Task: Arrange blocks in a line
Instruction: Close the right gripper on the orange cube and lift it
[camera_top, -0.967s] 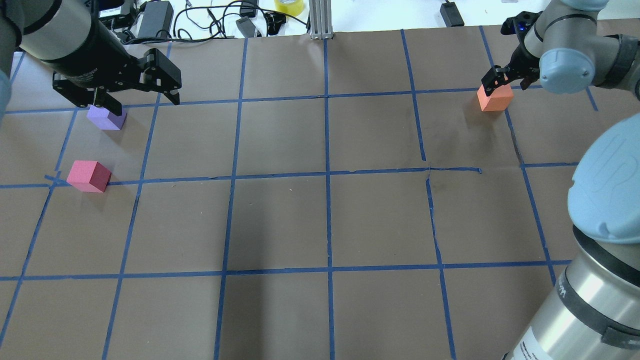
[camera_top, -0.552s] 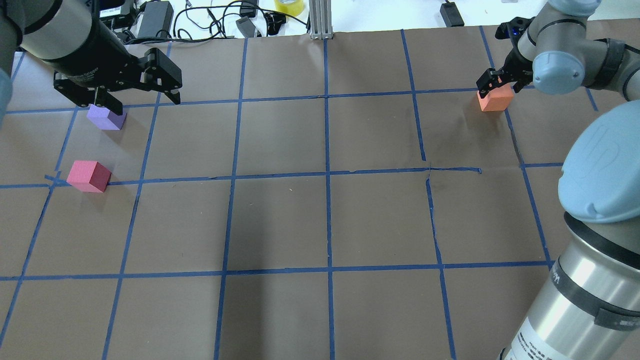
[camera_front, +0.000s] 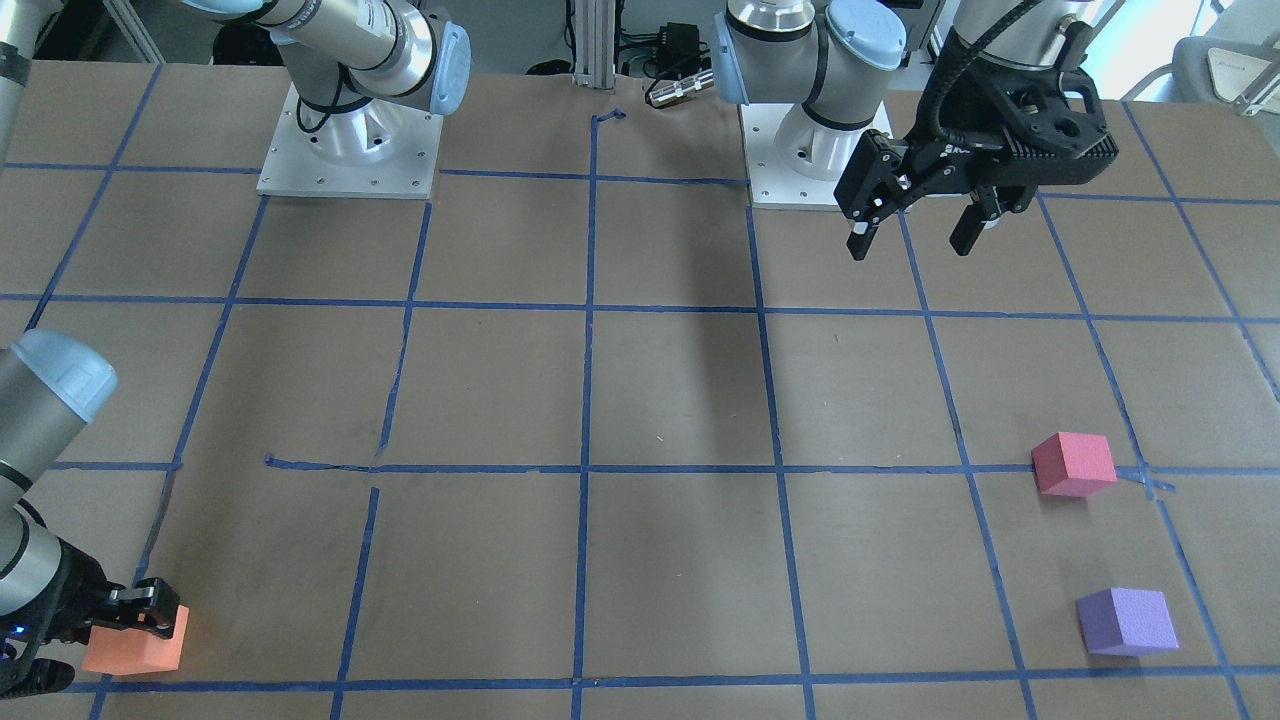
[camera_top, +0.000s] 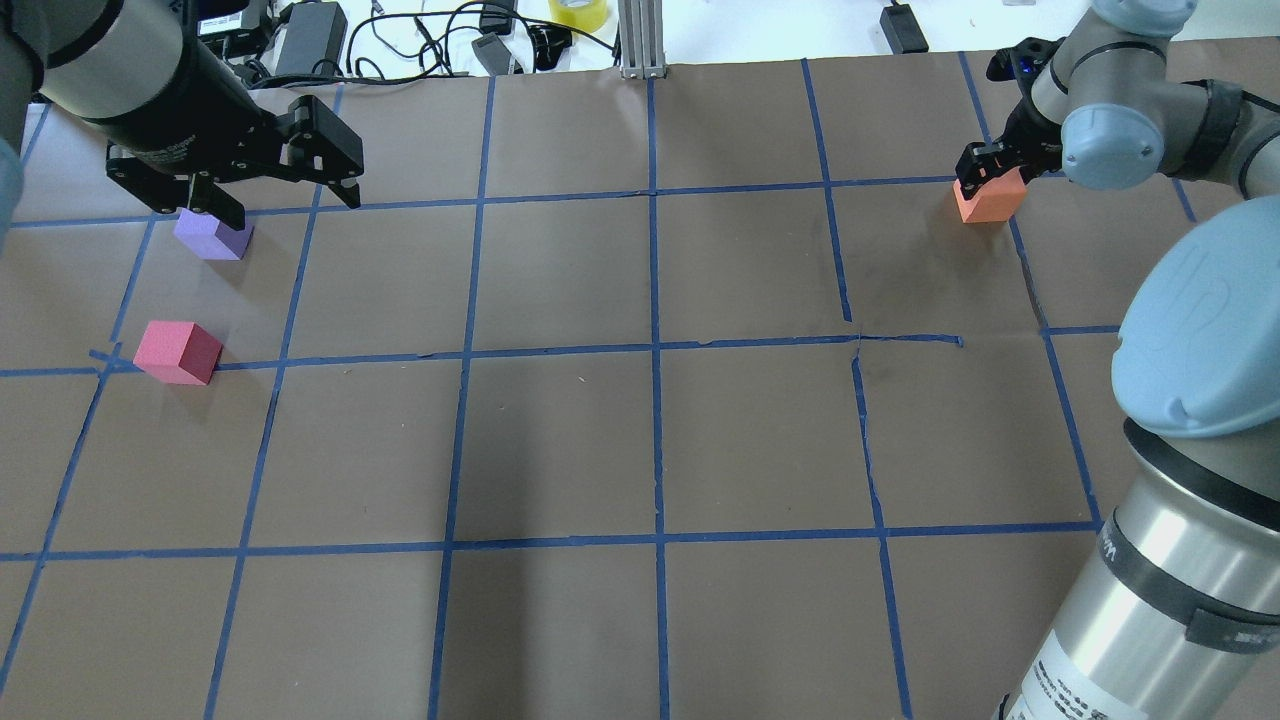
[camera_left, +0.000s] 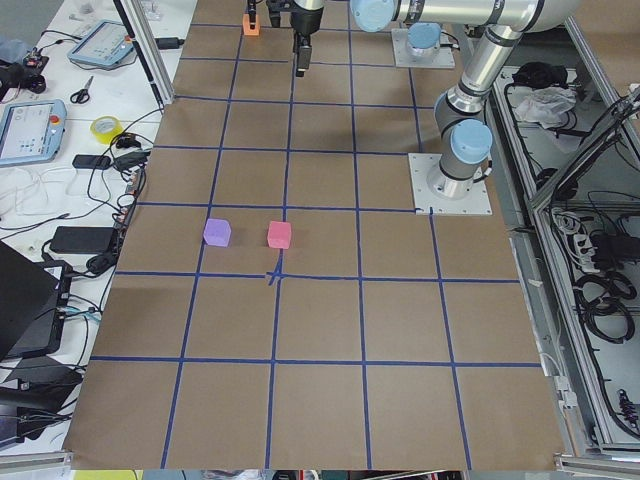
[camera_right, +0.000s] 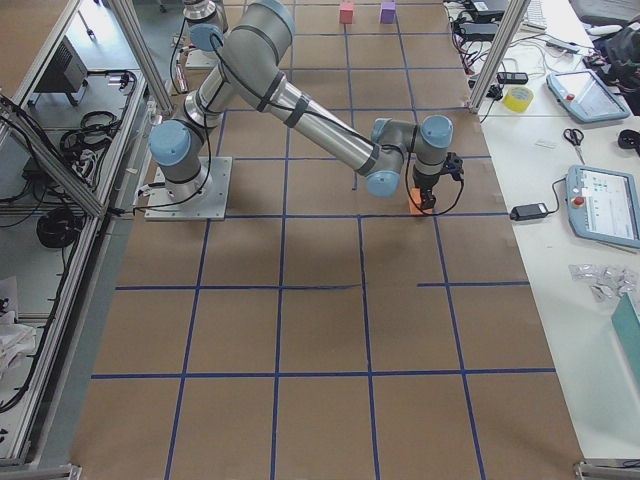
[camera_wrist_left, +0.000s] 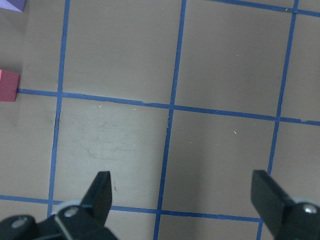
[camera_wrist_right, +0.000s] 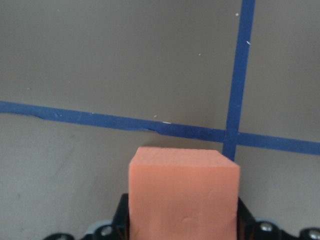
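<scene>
The orange block sits at the far right by a blue line in the top view, at the far left in the front view and filling the right wrist view. My right gripper is down on it, fingers against its two sides. The purple block and the pinkish red block sit at the far left in the top view, at the right in the front view, purple and red. My left gripper hangs open and empty, high above the table. The left wrist view shows its fingers wide apart.
Cables and power bricks, a yellow tape roll and an aluminium post lie along the far edge. My right arm's elbow looms over the right side. The arm bases stand at the robot's side.
My right gripper has come down around the orange block and its fingers have drawn in against it. The left arm and the other two blocks have not moved.
</scene>
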